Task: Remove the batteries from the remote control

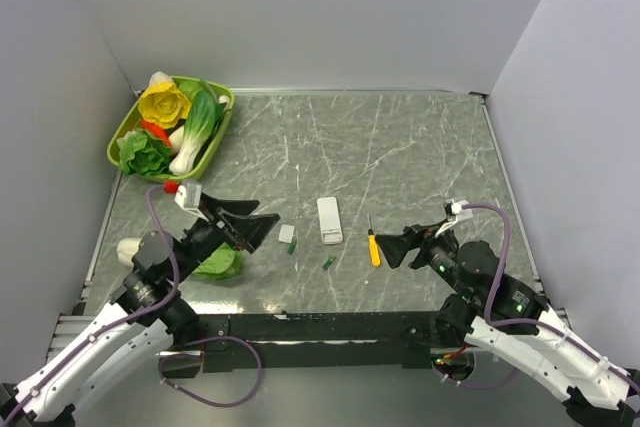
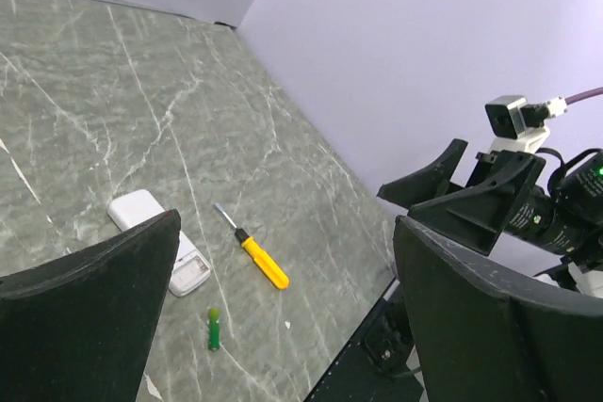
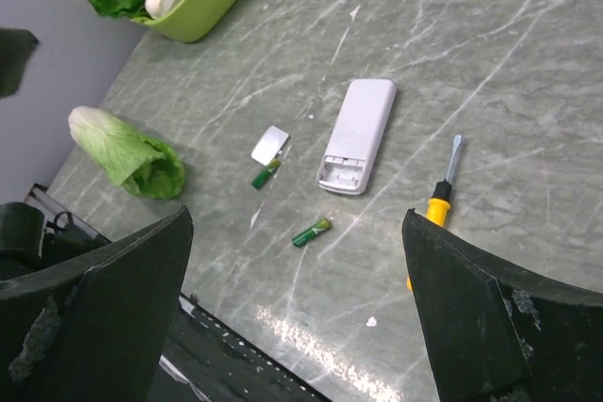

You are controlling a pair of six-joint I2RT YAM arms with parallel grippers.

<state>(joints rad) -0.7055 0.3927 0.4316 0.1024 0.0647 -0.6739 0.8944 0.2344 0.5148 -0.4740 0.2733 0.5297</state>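
Observation:
The white remote control [image 1: 329, 219] lies mid-table with its back up and its near-end battery bay open and empty; it also shows in the right wrist view [image 3: 358, 134] and, partly behind a finger, in the left wrist view [image 2: 141, 209]. One green battery [image 1: 328, 263] [image 3: 311, 232] [image 2: 215, 329] lies on the table near it. The second battery [image 1: 293, 247] [image 3: 266, 173] lies against the small white cover [image 1: 287, 233] [image 3: 271, 145]. My left gripper [image 1: 265, 230] [image 2: 287, 223] is open and empty, left of the cover. My right gripper [image 1: 388, 250] [image 3: 298, 217] is open and empty, right of the screwdriver.
A yellow-handled screwdriver [image 1: 373, 246] [image 3: 441, 197] [image 2: 254, 256] lies right of the remote. A leafy lettuce [image 1: 220, 264] [image 3: 132, 152] lies under my left arm. A green basket [image 1: 225, 107] of vegetables stands at the back left. Grey walls enclose the table.

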